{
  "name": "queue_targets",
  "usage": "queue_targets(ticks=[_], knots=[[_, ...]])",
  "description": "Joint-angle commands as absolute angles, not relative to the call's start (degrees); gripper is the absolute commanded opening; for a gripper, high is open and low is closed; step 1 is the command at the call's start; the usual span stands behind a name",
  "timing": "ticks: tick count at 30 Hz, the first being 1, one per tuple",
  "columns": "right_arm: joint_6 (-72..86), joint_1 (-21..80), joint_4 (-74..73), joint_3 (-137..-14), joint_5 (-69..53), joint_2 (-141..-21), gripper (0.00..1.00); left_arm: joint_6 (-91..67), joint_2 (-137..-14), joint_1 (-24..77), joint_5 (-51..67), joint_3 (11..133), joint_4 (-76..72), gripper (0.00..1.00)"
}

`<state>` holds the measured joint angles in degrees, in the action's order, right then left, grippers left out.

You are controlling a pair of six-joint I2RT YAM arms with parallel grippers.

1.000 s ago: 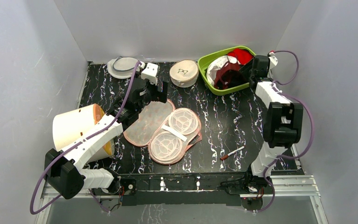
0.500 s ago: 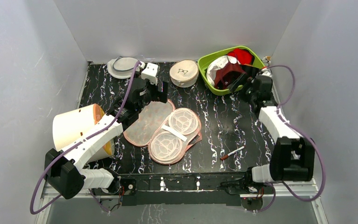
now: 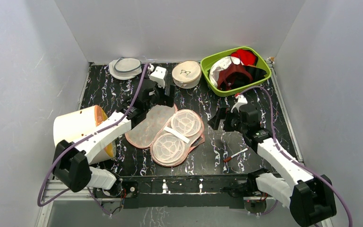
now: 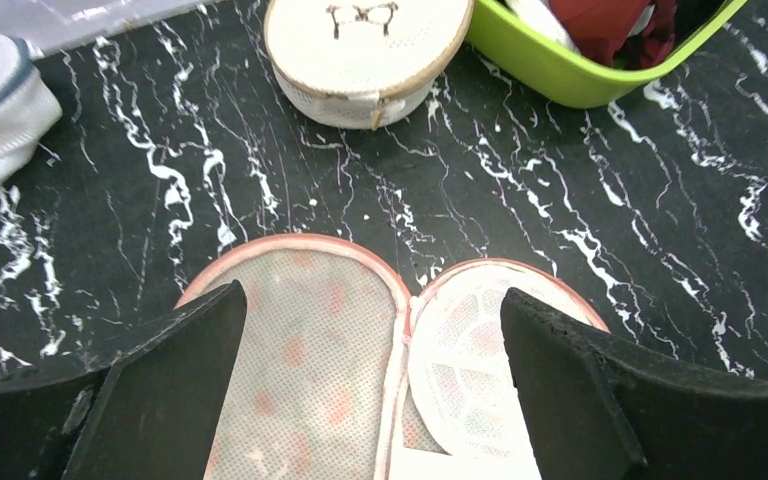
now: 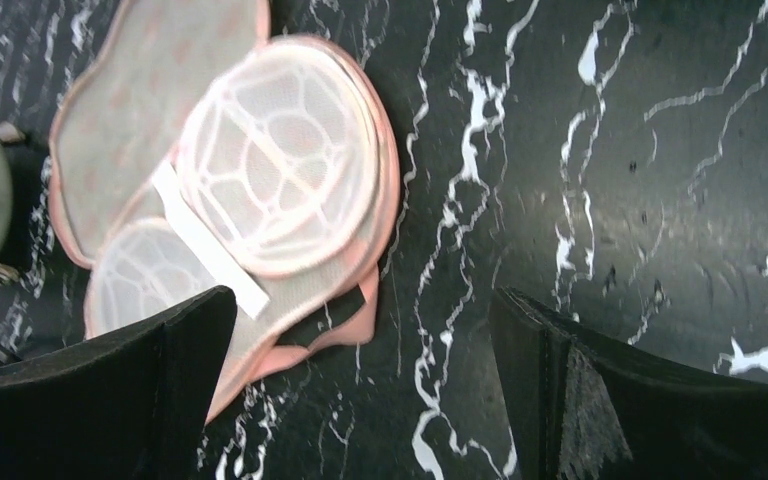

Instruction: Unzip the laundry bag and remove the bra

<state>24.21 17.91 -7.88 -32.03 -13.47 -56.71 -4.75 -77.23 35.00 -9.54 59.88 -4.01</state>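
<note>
The laundry bag (image 3: 168,130) lies unzipped and spread flat mid-table, with the pink mesh lining and two white dome frames facing up. It holds no garment. The dark maroon bra (image 3: 231,75) lies in the green bin (image 3: 207,62) at the back right. My left gripper (image 3: 159,97) is open and empty above the bag's far end; the bag's two halves (image 4: 300,340) show between its fingers (image 4: 160,390). My right gripper (image 3: 219,118) is open and empty over bare table just right of the bag, which also shows in the right wrist view (image 5: 260,170).
The bin also holds a white cloth (image 3: 221,65) and a bright red cloth (image 3: 246,56). A round cream case (image 3: 186,74) and a white-grey mesh pouch (image 3: 125,67) sit at the back. A cream cylinder (image 3: 78,127) lies at the left. A pen (image 3: 235,154) lies front right.
My right arm has swung from the green bin back and down to the table right of the bag, gripper empty. My left gripper has shifted slightly right over the bag's far end.
</note>
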Motion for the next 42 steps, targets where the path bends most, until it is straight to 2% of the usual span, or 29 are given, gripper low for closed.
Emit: queue_targets(ticks=[1,8,14,17,21,27,29,31,39,42], knots=[[21.1,17.8,-7.6,-29.8,-13.6,-52.2,0.98,-7.0,-81.6,35.6,-8.1,61.3,-2.5,0.98],[20.6,17.8,-5.8,-26.7,-12.3,-44.0,0.98,-7.6,-87.8,37.6,-12.1,62.5,1.2,0.98],[20.1,17.8,-5.3,-26.7,-12.6,-43.1,0.98,-10.8,-87.4,36.1,-12.1,64.0,9.4,0.98],[20.0,17.8,-5.6,-27.0,-12.8,-43.5,0.98,-12.2,-84.2,32.6,-9.1,62.4,12.1,0.98],[19.9,17.8,-5.8,-27.0,-13.4,-43.3,0.98,-14.9,-81.6,22.6,-2.2,59.8,15.2,0.98],[19.9,17.8,-5.5,-26.7,-14.0,-42.1,0.98,-16.9,-86.6,16.3,-1.3,63.4,18.9,0.98],[19.9,17.8,-5.4,-26.6,-14.1,-42.2,0.98,-18.6,-89.4,12.8,3.2,65.0,18.2,0.95],[19.9,17.8,-5.4,-26.6,-14.0,-42.2,0.98,-18.1,-92.8,11.6,4.5,66.7,16.9,0.87],[20.0,17.8,-5.4,-26.6,-13.8,-42.5,0.98,-11.0,-102.2,11.7,-3.8,69.2,16.6,0.61],[19.9,17.8,-5.4,-26.7,-14.0,-42.9,0.98,-9.6,-104.6,12.8,-2.9,68.3,15.5,0.57]])
